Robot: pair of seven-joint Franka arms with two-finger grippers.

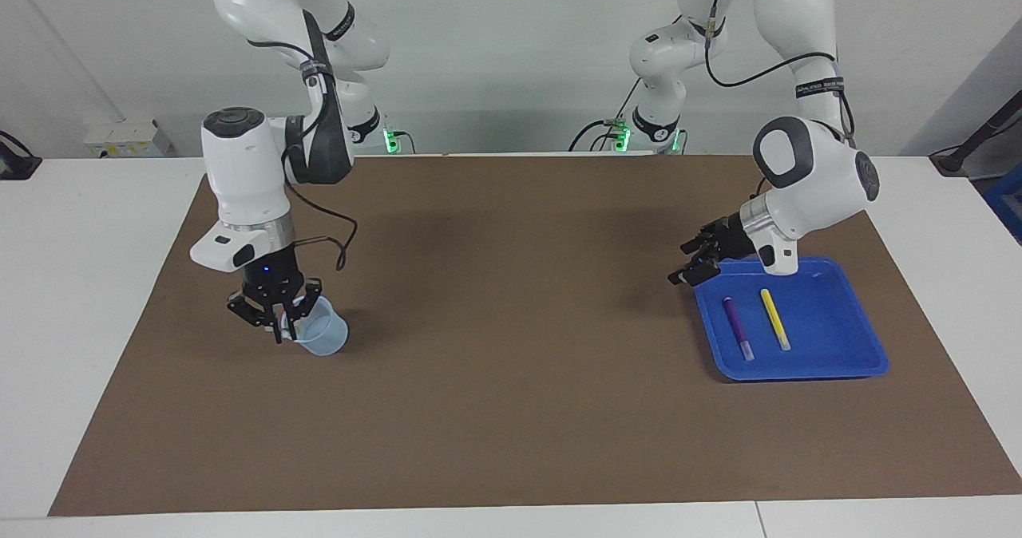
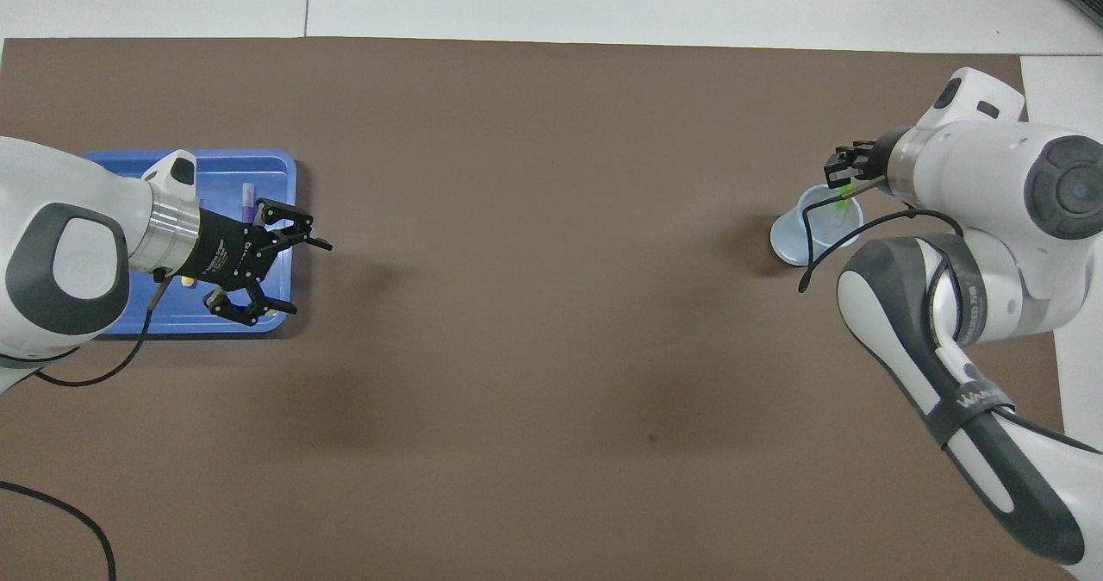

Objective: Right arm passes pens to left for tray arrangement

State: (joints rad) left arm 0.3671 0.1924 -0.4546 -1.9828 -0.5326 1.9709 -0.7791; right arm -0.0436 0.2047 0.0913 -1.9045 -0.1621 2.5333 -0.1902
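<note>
The blue tray [image 1: 838,346] lies at the left arm's end of the table, with the purple pen [image 1: 738,327] and the yellow pen [image 1: 774,318] side by side in it. The tray [image 2: 276,171] and the purple pen [image 2: 248,195] also show in the overhead view. My left gripper [image 1: 680,263] is open and empty over the tray's edge that faces the table's middle [image 2: 306,277]. My right gripper [image 1: 281,326] is above the tilted pale-blue cup [image 1: 326,334] and is shut on the green pen [image 2: 841,204] standing in it. It also shows in the overhead view [image 2: 849,186].
A brown mat [image 1: 511,378] covers the table between the two arms. The cup [image 2: 797,236] stands at the right arm's end. A black cable [image 2: 52,512] lies on the mat near the left arm's base.
</note>
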